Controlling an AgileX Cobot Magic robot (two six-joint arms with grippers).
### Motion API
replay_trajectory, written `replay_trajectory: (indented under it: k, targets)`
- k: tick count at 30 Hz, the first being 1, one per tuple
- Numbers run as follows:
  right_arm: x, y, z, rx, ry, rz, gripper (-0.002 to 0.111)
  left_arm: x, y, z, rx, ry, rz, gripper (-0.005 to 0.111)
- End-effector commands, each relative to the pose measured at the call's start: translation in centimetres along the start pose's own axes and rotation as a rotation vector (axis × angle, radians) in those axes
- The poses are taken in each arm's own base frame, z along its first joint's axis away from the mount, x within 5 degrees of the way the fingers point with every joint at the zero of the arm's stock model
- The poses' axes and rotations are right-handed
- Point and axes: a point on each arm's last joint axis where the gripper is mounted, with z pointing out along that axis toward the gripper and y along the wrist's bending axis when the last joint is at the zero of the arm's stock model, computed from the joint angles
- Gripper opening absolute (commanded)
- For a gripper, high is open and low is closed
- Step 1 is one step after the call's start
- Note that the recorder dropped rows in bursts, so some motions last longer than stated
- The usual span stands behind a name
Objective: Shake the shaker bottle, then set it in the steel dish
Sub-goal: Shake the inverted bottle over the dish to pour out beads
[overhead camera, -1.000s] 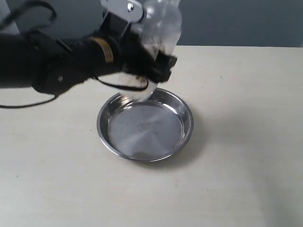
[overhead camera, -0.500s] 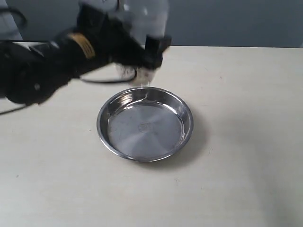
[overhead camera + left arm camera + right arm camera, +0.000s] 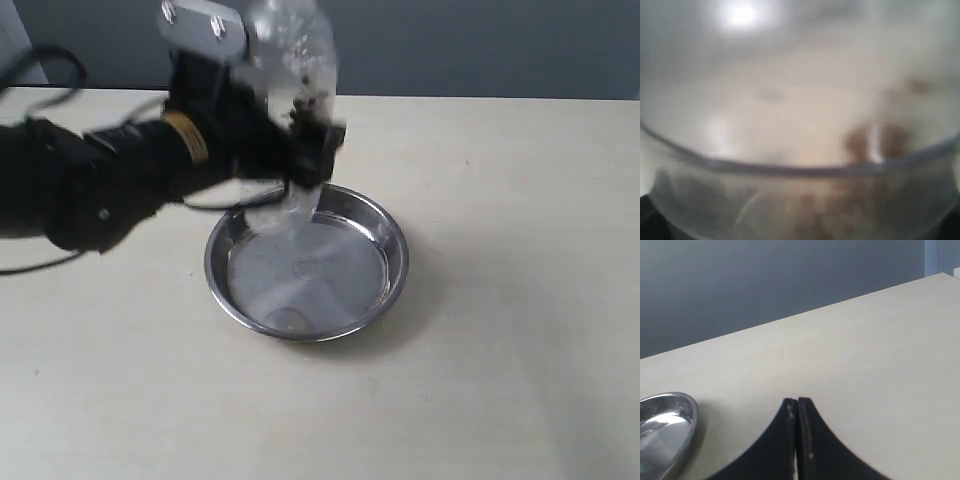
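Observation:
The shaker bottle, clear frosted plastic with brown beads showing inside, is blurred with motion and held in the air above the far rim of the steel dish. My left gripper is shut on its body. In the left wrist view the bottle fills nearly the whole picture and the fingers show only at the bottom corners. The round shiny dish lies flat on the table with nothing in it, and its edge shows in the right wrist view. My right gripper is shut on nothing, well off to the side of the dish.
The pale wooden table stretches to the right and the front of the dish. A dark grey wall stands behind the table's far edge. My black left arm reaches in over the table's left part.
My left arm swung the bottle up and leftward, then brought it back down towards the dish's far rim, with the beads shifting inside. The dish and the right gripper did not move.

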Motion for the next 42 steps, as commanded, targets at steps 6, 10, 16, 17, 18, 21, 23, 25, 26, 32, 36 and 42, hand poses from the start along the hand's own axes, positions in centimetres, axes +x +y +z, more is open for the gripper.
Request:
replay_trajectory:
  k: [6, 10, 16, 17, 18, 21, 23, 25, 26, 32, 36, 42]
  targets:
    - [0.0, 0.0, 0.0, -0.003, -0.012, -0.005, -0.001, -2.9, -4.4, -3.0, 0.195, -0.068, 0.349, 0.0]
    - [0.0, 0.0, 0.0, -0.003, -0.012, -0.005, -0.001, -1.7, 3.4, -0.7, -0.141, -0.047, -0.184, 0.0]
    - [0.0, 0.0, 0.0, -0.003, -0.012, -0.005, -0.001, -1.7, 0.3, -0.1, -0.001, -0.085, 0.126, 0.0]
    - [0.0, 0.0, 0.0, -0.003, -0.012, -0.005, -0.001, -1.0, 3.3, 0.6, -0.181, -0.084, -0.176, 0.0]
    - [0.0, 0.0, 0.0, -0.003, -0.012, -0.005, -0.001, -0.3, 3.7, 0.9, -0.217, -0.027, -0.295, 0.001]
    - [0.0, 0.0, 0.0, -0.003, -0.012, -0.005, -0.001, -0.3, -2.0, 0.3, 0.052, 0.113, 0.169, 0.0]
    - [0.0, 0.0, 0.0, -0.003, -0.012, -0.005, -0.001, -4.8, -3.4, -1.3, 0.093, -0.196, 0.166, 0.0]
    - [0.0, 0.0, 0.0, -0.003, -0.012, -0.005, -0.001, -8.3, -2.6, -2.7, 0.035, -0.359, 0.042, 0.0]
    - [0.0, 0.0, 0.0, -0.003, -0.012, -0.005, -0.001, -7.7, -1.8, -2.4, -0.008, -0.294, -0.031, 0.0]
    - [0.0, 0.0, 0.0, -0.003, -0.012, -0.005, -0.001, -0.2, 0.5, 0.4, -0.094, 0.026, -0.059, 0.0]
    - [0.0, 0.0, 0.0, -0.003, -0.012, -0.005, -0.001, -7.0, -1.1, -2.9, -0.026, -0.279, 0.08, 0.0]
    - [0.0, 0.0, 0.0, -0.003, -0.012, -0.005, -0.001, -3.7, -1.2, -1.5, -0.027, -0.12, -0.007, 0.0]
